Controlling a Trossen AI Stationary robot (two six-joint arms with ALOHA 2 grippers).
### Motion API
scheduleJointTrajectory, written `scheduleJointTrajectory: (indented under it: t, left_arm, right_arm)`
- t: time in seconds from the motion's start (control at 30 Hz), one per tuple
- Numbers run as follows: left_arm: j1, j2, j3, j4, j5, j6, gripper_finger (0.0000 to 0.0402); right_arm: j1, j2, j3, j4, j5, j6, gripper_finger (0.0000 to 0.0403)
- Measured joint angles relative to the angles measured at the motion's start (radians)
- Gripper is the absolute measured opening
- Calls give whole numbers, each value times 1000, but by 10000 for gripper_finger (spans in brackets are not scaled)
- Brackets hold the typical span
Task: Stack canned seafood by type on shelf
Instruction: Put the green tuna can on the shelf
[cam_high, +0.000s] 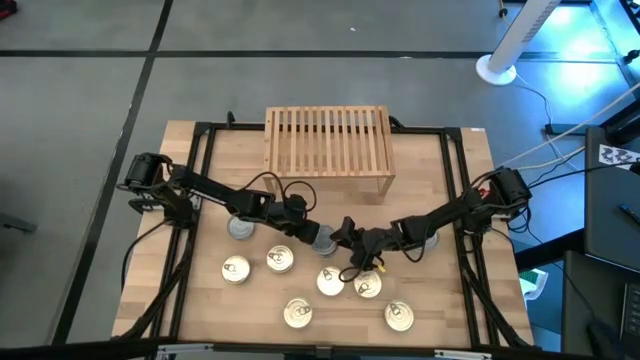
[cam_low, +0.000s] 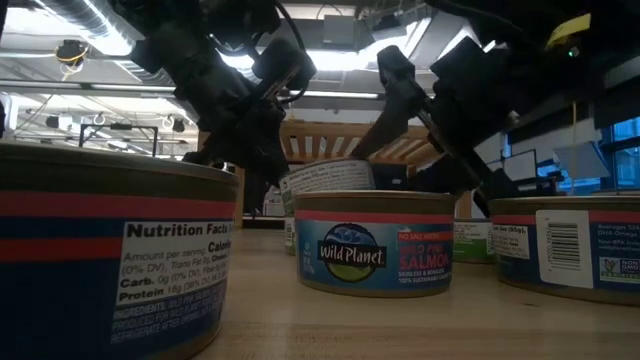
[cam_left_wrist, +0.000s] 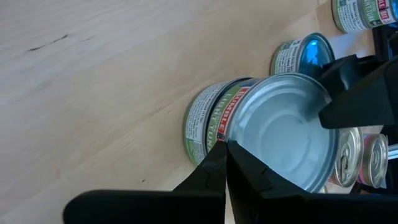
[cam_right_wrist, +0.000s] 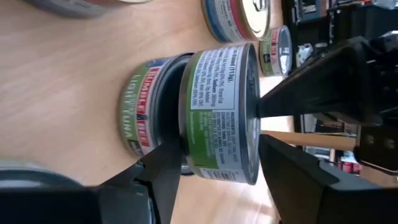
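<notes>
Resting atop another tuna tin, the green-labelled tin (cam_right_wrist: 219, 112) sits between the spread fingers of the right pincer (cam_right_wrist: 211, 165), its sides flanked by them. Just beside it, the left pincer (cam_left_wrist: 226, 163) is pressed together, tips touching the silver lid (cam_left_wrist: 283, 130). Behind both pincers stands the shelf (cam_high: 328, 140); gold-lidded tins (cam_high: 280, 260) lie nearer on the bench (cam_high: 200, 300).
</notes>
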Motion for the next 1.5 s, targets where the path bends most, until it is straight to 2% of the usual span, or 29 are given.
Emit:
scheduleJointTrajectory:
  t: [0.5, 0.83, 1.1, 1.5]
  left_arm:
    - [0, 2, 0, 10, 4, -1, 1]
    - [0, 4, -3, 44, 8, 36, 1]
    - [0, -6, -3, 44, 11, 97, 1]
    - [-6, -46, -4, 19, 10, 134, 1]
  right_arm:
    - [0, 3, -2, 35, -3, 0, 210]
    - [0, 3, -2, 33, -11, -3, 131]
    - [0, 3, -2, 36, -11, 1, 143]
    - [2, 0, -2, 52, 7, 2, 137]
